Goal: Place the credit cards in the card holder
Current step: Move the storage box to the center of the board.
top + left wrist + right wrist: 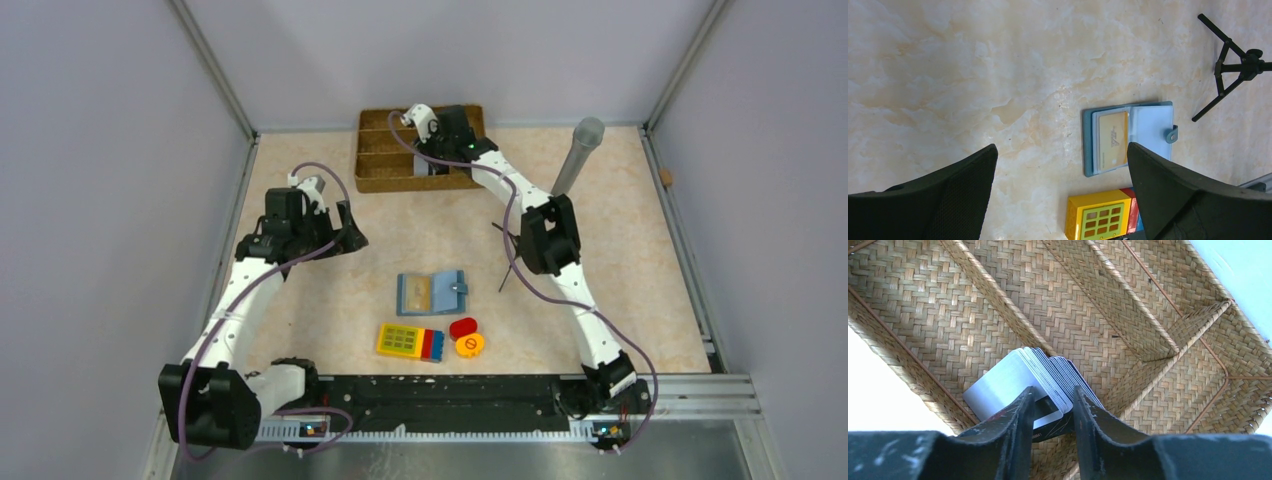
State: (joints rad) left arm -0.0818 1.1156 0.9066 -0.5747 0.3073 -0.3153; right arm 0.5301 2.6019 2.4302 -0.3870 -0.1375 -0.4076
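Observation:
The card holder (432, 292) lies open at the table's middle, teal-blue outside and lighter blue inside, with one tan-yellow card (1113, 137) in its left pocket; it also shows in the left wrist view (1148, 125). A fanned stack of credit cards (1013, 380), white in front and black behind, leans in a compartment of the wicker tray (1098, 290). My right gripper (1053, 400) reaches into the tray (385, 150), its jaws narrow and closed around the stack's lower corner. My left gripper (1062, 146) is open and empty, hovering left of the holder.
A yellow keypad block (410, 342) with a red and blue end lies in front of the holder, with a red piece (463, 327) and an orange disc (469, 345) beside it. A grey cylinder (578, 155) stands at back right. A small black tripod (1233, 65) lies right of the holder.

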